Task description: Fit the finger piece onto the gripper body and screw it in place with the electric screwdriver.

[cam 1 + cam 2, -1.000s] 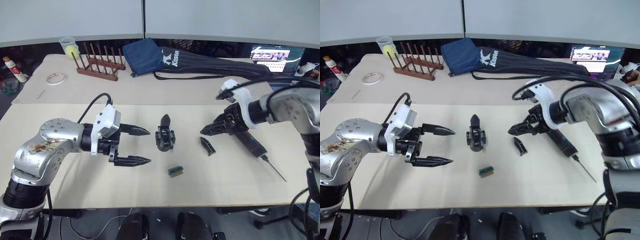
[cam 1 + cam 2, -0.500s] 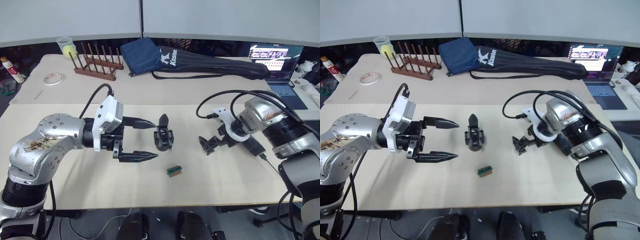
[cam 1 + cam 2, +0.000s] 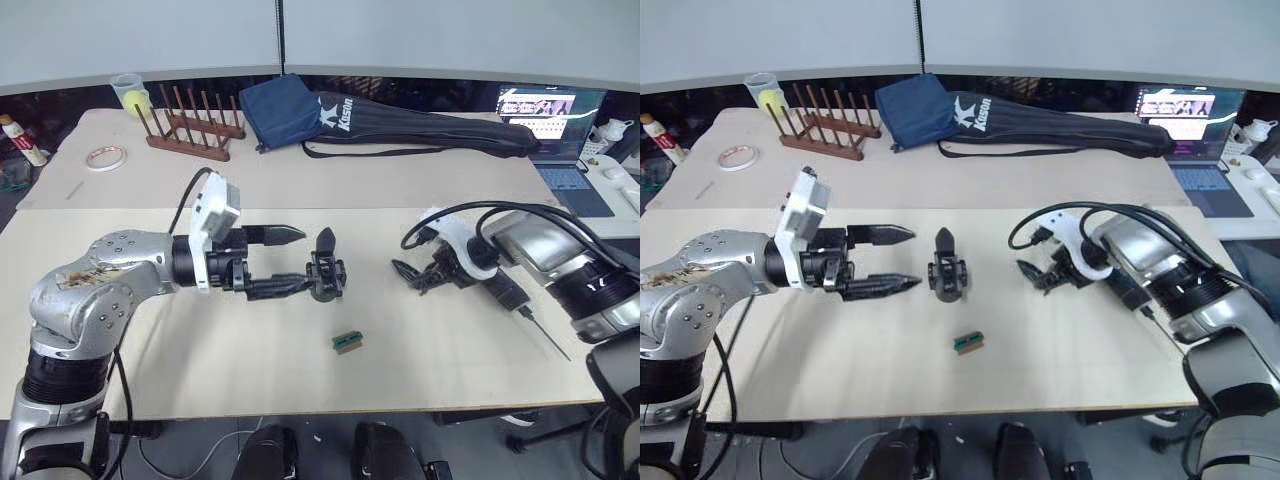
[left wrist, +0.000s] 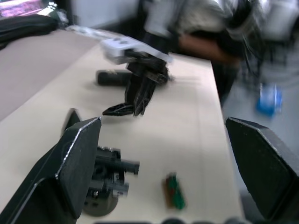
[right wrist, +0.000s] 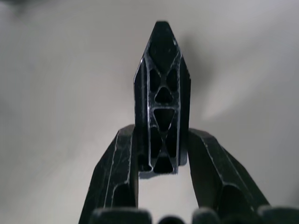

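Two grippers over tan table (image 3: 250, 390), only the right one low. My right gripper (image 5: 161, 161) clenched on finger piece (image 5: 162, 93), tip poking past fingertips; wrist view alone shows its ribbed face. My left gripper (image 3: 290, 262) spread, held above and short of gripper body (image 3: 327, 279) mid-table. Electric screwdriver (image 3: 508, 294) beside right wrist. Bare room toward near edge, green block (image 3: 348, 342) aside.

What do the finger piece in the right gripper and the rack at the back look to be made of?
The finger piece, pinched in the right gripper, looks like moulded black plastic: matte, with a hollow lattice of triangular ribs. The rack at the table's far edge looks like dark-stained wood with a row of upright pegs; its finish cannot be judged.
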Robot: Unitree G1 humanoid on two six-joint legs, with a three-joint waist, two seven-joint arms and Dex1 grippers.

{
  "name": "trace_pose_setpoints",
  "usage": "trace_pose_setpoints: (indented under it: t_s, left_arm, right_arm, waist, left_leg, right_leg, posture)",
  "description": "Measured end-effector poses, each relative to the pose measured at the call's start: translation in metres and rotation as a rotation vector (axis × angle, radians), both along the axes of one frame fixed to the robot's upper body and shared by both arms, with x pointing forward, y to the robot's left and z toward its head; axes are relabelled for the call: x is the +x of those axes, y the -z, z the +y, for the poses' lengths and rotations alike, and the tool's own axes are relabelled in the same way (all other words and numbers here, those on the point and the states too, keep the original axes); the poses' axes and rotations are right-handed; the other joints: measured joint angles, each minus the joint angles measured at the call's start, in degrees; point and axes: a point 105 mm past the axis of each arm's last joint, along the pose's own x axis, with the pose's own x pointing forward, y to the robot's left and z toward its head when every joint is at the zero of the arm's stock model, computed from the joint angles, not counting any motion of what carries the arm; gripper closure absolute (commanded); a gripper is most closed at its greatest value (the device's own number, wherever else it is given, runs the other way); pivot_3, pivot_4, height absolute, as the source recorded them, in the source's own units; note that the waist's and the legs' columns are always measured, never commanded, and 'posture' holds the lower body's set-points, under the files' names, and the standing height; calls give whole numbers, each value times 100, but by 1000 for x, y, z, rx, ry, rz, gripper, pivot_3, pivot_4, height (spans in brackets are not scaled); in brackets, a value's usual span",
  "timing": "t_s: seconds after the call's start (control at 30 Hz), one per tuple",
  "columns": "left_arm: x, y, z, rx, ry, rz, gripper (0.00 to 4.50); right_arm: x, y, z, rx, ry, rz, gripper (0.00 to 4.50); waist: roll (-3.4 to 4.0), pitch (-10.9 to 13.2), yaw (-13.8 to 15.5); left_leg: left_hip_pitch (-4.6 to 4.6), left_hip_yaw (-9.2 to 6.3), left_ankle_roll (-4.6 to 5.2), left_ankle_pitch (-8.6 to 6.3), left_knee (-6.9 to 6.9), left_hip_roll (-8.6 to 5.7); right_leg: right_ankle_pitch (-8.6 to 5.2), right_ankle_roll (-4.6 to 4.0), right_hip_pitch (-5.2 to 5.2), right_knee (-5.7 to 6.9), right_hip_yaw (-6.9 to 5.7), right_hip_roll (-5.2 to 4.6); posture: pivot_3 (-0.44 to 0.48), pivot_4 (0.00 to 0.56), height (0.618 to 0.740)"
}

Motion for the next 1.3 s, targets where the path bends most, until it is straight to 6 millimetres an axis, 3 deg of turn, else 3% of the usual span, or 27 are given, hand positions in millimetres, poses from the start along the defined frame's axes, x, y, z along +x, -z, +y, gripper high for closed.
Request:
trace_pose_setpoints:
  t_s: [0.17, 0.27, 0.4, 0.57, 0.73, 0.83, 0.9, 1.23, 1.3]
  left_arm:
    - [35, -24, -17, -305, -194, 143, 0]
    - [51, -24, -28, -356, -288, 199, 0]
    - [69, -31, -28, -434, -385, 219, 0]
    - [69, -35, -33, -457, -372, 218, 0]
    - [67, -34, -37, -480, -359, 233, 2166]
    - [61, -40, -40, -494, -325, 193, 3706]
    - [60, -43, -38, -516, -333, 176, 4446]
    - [56, -45, -41, -529, -324, 161, 4500]
    - [56, -45, -40, -537, -317, 172, 3459]
  right_arm:
    - [8, -71, 30, 187, -184, -472, 3390]
    - [1, -81, 62, 303, -265, -599, 3390]
    - [-13, -90, 81, 372, -344, -672, 3390]
    - [-21, -104, 95, 436, -356, -744, 3390]
    - [-22, -103, 101, 498, -320, -723, 3390]
    - [-22, -103, 100, 517, -300, -700, 3390]
    - [-24, -106, 101, 522, -301, -710, 3389]
    - [-30, -109, 98, 527, -284, -706, 3390]
    - [-30, -109, 98, 528, -280, -706, 3390]
  waist:
    - [-4, 0, 69]
    - [-6, 0, 75]
    - [-5, 1, 87]
    - [-5, 1, 81]
    - [-5, 1, 79]
    - [-5, 1, 79]
    - [-5, 1, 77]
    - [-5, 1, 81]
    - [-5, 1, 76]
  left_leg:
    - [30, -15, -1, 1, 5, 0]
    - [48, -11, -1, 1, 1, -5]
    - [46, -9, -3, 3, 1, -11]
    - [48, -9, -4, 3, 0, -10]
    - [48, -9, -4, 3, 0, -10]
    - [47, -9, -4, 3, -1, -11]
    - [48, -9, -4, 3, -2, -10]
    - [47, -10, -4, 3, -1, -10]
    - [48, -10, -4, 3, -2, -10]
  right_leg:
    - [2, 2, 51, -11, -15, -1]
    - [2, 3, 70, -17, -15, -1]
    - [2, 2, 68, -17, -18, 2]
    - [2, 2, 69, -15, -18, 4]
    - [2, 2, 68, -15, -17, 4]
    - [2, 1, 68, -15, -17, 4]
    - [2, 1, 68, -17, -16, 4]
    - [2, 1, 68, -18, -17, 6]
    - [2, 1, 68, -18, -17, 6]
  posture:
    - [0, 150, 740]
    - [0, 150, 740]
    - [0, 150, 740]
    - [0, 150, 740]
    - [0, 150, 740]
    - [0, 150, 740]
    - [0, 150, 740]
    - [0, 150, 740]
    - [0, 150, 740]
